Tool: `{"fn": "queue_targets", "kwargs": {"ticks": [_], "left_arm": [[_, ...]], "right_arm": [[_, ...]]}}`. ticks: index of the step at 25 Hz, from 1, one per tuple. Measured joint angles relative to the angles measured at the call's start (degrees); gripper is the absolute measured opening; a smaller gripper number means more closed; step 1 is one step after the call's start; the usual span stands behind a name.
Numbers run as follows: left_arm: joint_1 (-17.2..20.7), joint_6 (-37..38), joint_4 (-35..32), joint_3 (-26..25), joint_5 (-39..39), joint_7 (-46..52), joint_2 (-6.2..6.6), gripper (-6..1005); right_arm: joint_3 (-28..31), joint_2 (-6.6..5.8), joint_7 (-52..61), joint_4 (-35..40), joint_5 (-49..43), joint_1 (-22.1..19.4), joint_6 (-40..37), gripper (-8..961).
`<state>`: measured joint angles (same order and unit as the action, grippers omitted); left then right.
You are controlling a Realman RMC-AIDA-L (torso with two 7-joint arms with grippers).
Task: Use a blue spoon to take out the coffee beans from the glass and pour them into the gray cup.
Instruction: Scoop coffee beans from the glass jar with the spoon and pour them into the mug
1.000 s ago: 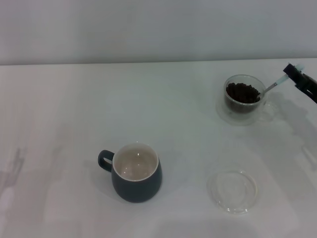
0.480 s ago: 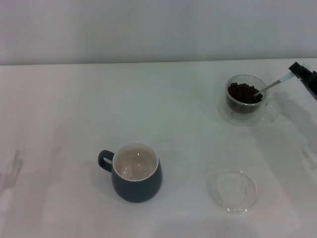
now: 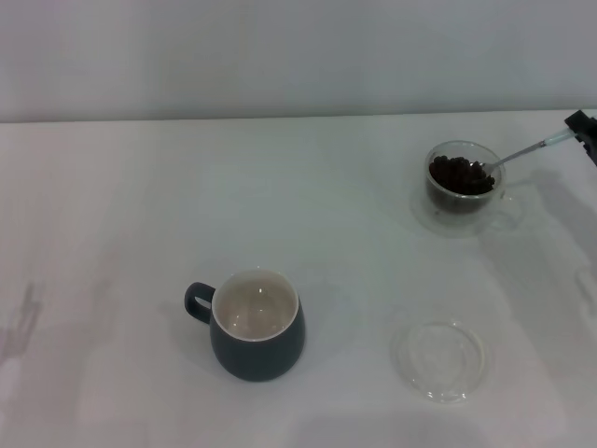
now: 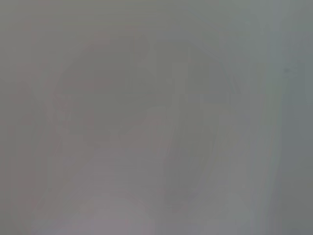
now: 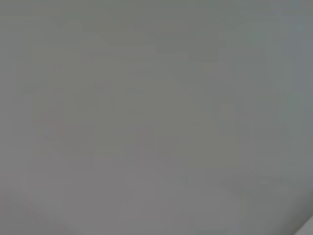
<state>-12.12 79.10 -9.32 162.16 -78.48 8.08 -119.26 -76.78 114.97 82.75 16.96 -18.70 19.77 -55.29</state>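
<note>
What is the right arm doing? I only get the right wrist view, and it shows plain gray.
Observer: In the head view, the right gripper is at the far right, holding the blue spoon by the end of its handle.
Operator: Where is the spoon's bowl?
Observer: It is inside the glass, resting among the coffee beans.
Operator: And the gray cup?
Observer: The gray cup stands apart, nearer the robot and to its left, with no beans visible inside.
</note>
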Motion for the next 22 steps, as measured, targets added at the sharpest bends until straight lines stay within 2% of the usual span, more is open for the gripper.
{"fn": "queue_targets", "kwargs": {"ticks": [11, 16, 20, 22], "left_arm": [[-0.3, 0.0, 0.6, 0.0, 0.0, 0.1, 0.05, 862], [-0.5, 0.0, 1.2, 0.0, 0.0, 0.1, 0.08, 862], [-0.6, -0.3, 1.3, 0.0, 0.0, 0.2, 0.08, 862], [-0.7, -0.4, 1.4, 0.0, 0.0, 0.2, 0.08, 861]], "right_arm": [[-0.2, -0.25, 8.3, -0.5, 0.9, 0.0, -0.4, 146], [-1.8, -0.63, 11.5, -0.5, -0.1, 0.3, -4.2, 146], [-4.6, -1.49, 16.4, -0.5, -3.4, 1.1, -6.8, 146], [-4.9, -1.48, 17.8, -0.4, -5.3, 1.4, -8.4, 146]]}}
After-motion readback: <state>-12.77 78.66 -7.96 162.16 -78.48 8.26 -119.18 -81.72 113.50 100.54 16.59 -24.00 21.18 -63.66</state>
